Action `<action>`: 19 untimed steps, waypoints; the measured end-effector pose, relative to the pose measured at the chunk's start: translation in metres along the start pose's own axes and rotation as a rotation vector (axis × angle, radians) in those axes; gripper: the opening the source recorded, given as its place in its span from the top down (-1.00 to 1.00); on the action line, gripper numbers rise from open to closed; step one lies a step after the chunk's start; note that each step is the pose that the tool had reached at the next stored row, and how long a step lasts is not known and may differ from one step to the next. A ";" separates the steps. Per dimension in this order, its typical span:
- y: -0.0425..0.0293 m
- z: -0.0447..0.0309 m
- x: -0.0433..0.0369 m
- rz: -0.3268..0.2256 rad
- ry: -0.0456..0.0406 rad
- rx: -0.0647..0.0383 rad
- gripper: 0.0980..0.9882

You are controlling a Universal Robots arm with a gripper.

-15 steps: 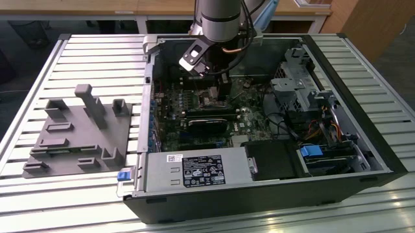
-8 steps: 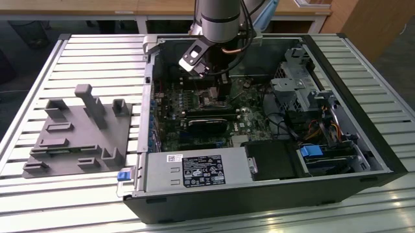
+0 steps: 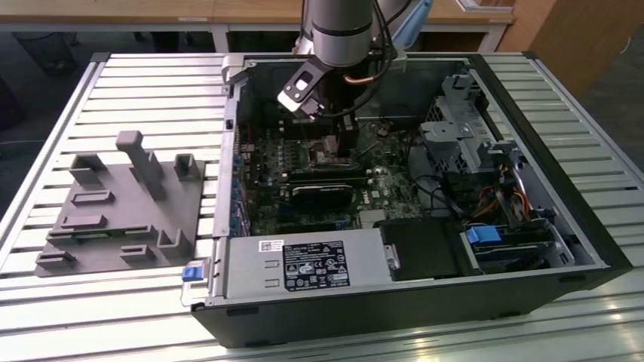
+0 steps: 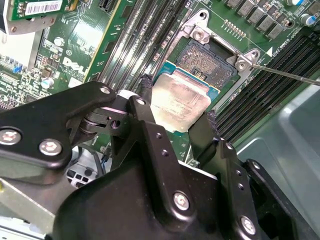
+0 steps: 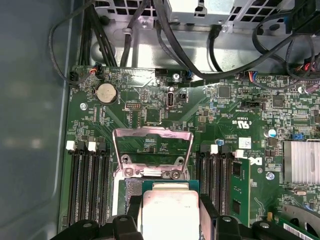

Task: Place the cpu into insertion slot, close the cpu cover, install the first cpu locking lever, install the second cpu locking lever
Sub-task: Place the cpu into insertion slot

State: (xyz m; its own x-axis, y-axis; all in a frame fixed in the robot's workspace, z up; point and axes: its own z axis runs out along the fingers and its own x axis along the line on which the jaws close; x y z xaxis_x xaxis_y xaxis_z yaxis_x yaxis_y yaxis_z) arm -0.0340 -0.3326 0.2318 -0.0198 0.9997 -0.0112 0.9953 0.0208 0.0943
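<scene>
My gripper [image 4: 177, 109] is shut on the cpu [image 4: 180, 102], a pale silver square chip with one black finger [image 4: 145, 95] on each of two opposite edges. The cpu sits just over the insertion slot [image 4: 210, 62], covering part of it; the slot's pin field still shows beyond the chip. I cannot tell if the chip touches the slot. In the first wrist view the cpu [image 5: 170, 212] lies below the cpu cover [image 5: 152, 132], which stands raised open on its hinge. A thin locking lever [image 4: 285, 74] sticks out beside the slot. In the exterior view the gripper [image 3: 337, 124] reaches down into the computer case.
Black memory slots [image 5: 85, 185] flank the slot on both sides. A silver heatsink block [image 3: 322, 192] lies nearby on the board. Cables [image 5: 170, 35] hang near the case wall. A power supply [image 3: 292, 264] and a drive cage [image 3: 473, 128] crowd the case. A grey fixture [image 3: 121, 204] lies on the slatted table.
</scene>
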 end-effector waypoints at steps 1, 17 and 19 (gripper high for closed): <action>0.0000 0.0002 0.0000 0.000 0.0000 0.000 0.00; -0.0049 0.0091 0.0044 0.003 -0.0013 0.000 0.00; -0.0062 0.0118 0.0071 0.003 -0.0015 0.000 0.00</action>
State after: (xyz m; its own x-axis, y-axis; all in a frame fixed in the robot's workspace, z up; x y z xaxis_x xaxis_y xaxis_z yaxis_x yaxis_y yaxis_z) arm -0.0393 -0.3258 0.2194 -0.0168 0.9998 -0.0124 0.9954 0.0179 0.0944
